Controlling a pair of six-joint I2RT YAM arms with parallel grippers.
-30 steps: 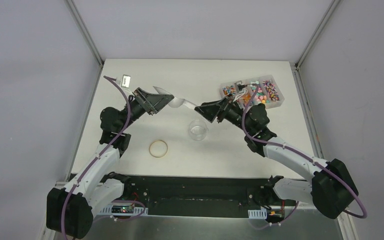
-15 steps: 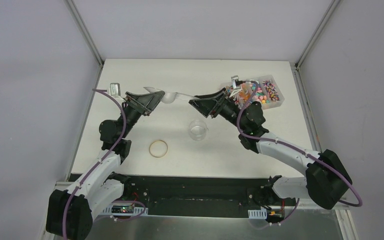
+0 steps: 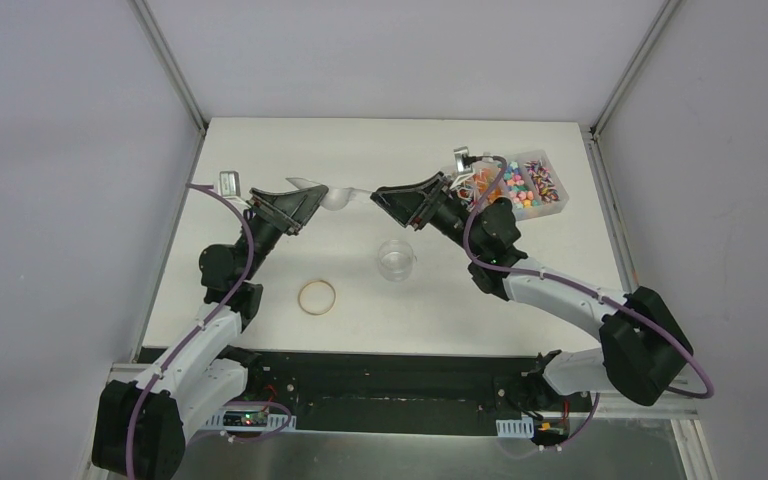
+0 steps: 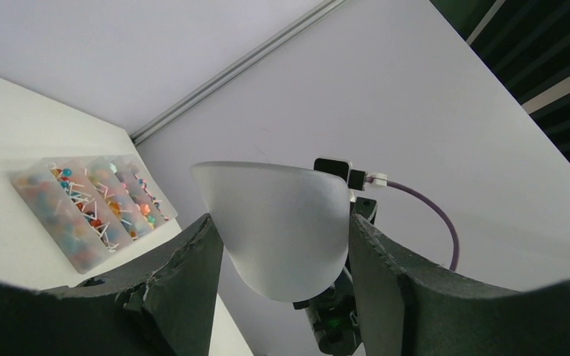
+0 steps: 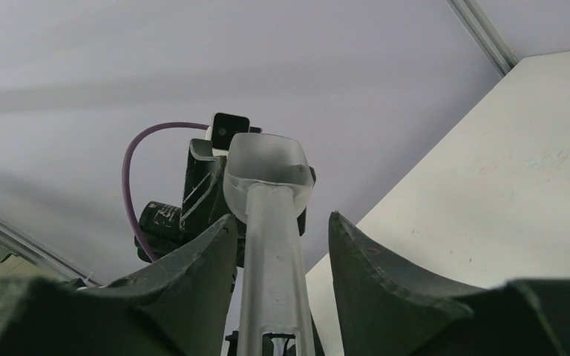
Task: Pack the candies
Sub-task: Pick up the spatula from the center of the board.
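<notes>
Top external: left tool clamped on the bowl of the scoop offers its handle, at three o'clock, to the right tool, parted around it, probably for a handover.

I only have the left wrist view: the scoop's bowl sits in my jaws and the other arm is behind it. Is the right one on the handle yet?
Observer: Not clamped. In the right wrist view the scoop's handle lies between the right gripper's jaws, with a gap showing on one side.
Operator: What's underneath us?
Observer: A clear cup stands upright on the table, on the arm-base side of the right gripper's tips.
Operator: Anything beside it?
Observer: A tan rubber-band ring lies flat to its left, apart from it.
</notes>
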